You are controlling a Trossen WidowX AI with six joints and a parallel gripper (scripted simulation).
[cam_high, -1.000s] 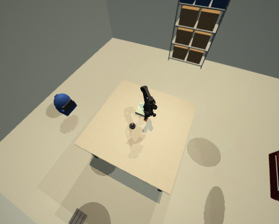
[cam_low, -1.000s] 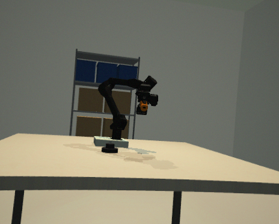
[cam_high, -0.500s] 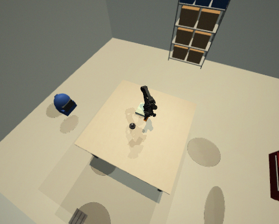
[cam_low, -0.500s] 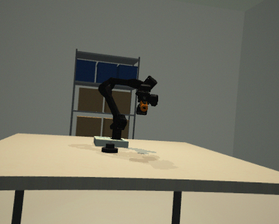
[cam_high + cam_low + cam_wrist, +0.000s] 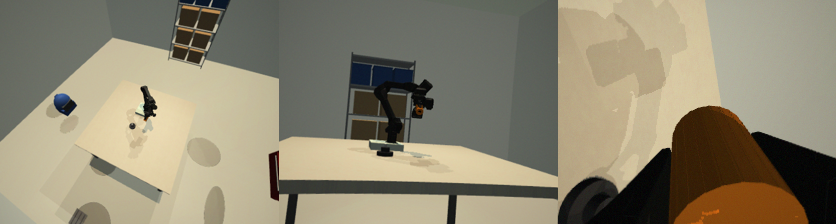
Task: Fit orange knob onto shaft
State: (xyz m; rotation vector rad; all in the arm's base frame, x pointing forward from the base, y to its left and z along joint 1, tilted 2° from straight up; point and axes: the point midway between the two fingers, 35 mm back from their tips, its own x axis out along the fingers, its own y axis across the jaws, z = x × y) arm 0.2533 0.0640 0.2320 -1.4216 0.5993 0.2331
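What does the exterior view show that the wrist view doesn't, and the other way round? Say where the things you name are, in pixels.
Only the exterior view: the tall shelf unit (image 5: pixel 348 114), and a dark hole in the knob's end.

Only the wrist view: the knob's broad end nearest that camera.

Both: the orange knob (image 5: pixel 419 109) (image 5: pixel 713 160) held in the gripper (image 5: pixel 419 111) (image 5: pixel 711 148), and the round pedestal (image 5: pixel 385 153) (image 5: pixel 578 198).

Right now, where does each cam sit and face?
Top: high above, looking steeply down at the square pale table; whole black arm shows.
Exterior: near table height, facing arm and grey shelf rack; whole arm shows.
Wrist: on the arm, looking past the black gripper fingers and orange cylindrical knob.
Top and exterior share arm, rack.
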